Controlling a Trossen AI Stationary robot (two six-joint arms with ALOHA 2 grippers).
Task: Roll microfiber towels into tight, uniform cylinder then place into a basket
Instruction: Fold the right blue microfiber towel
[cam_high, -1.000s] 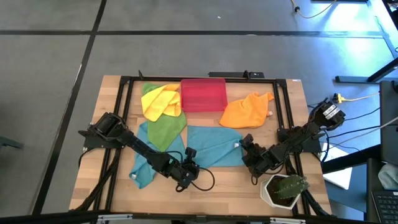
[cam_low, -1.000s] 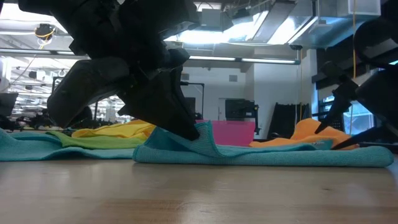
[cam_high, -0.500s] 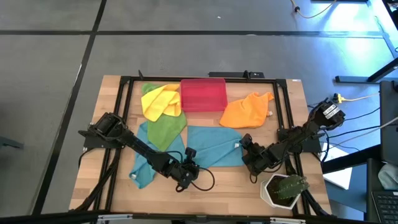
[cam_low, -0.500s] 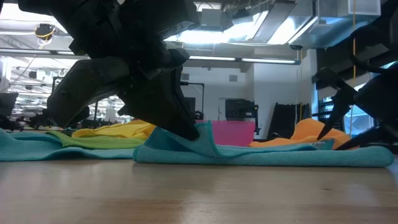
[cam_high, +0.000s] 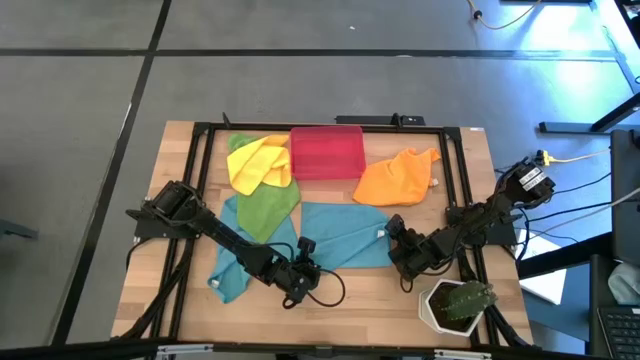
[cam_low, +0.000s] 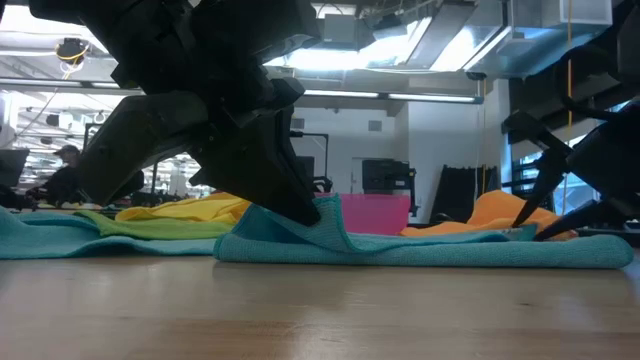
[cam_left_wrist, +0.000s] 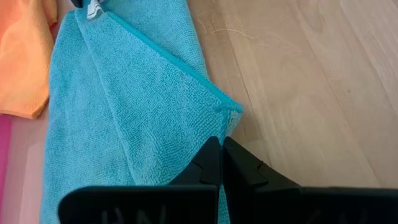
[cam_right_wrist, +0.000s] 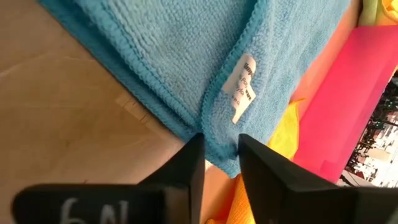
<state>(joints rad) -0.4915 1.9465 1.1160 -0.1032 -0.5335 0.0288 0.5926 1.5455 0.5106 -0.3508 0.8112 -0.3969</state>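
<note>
At the middle of the counter (cam_high: 345, 295), in front of the red-pink basket (cam_high: 326, 152), lies the folded teal towel (cam_high: 345, 235), flat and not yet rolled. The left gripper (cam_high: 301, 262) has its jaws pressed fully together on the towel's near left corner, which the low view shows lifted off the wood. The right gripper (cam_right_wrist: 219, 149) sits at the opposite corner, by the white label (cam_right_wrist: 242, 89), jaws narrowed around the hem with a gap between them; whether they truly hold cloth I cannot tell.

Judged risks from here:

1. If the right jaws catch only 1 layer of the fold, the layers could slide apart and the roll would come out loose and uneven.
2. With 1 corner pinched and the other slack, the 2 ends would roll at different rates and give a cone.
3. The orange towel (cam_high: 395, 178) and green towel (cam_high: 266, 208) lie just beside or touching it, and a dragged edge could pull them in.
4. The white plant pot (cam_high: 455, 305) stands close to the right arm and could be nudged.
</note>
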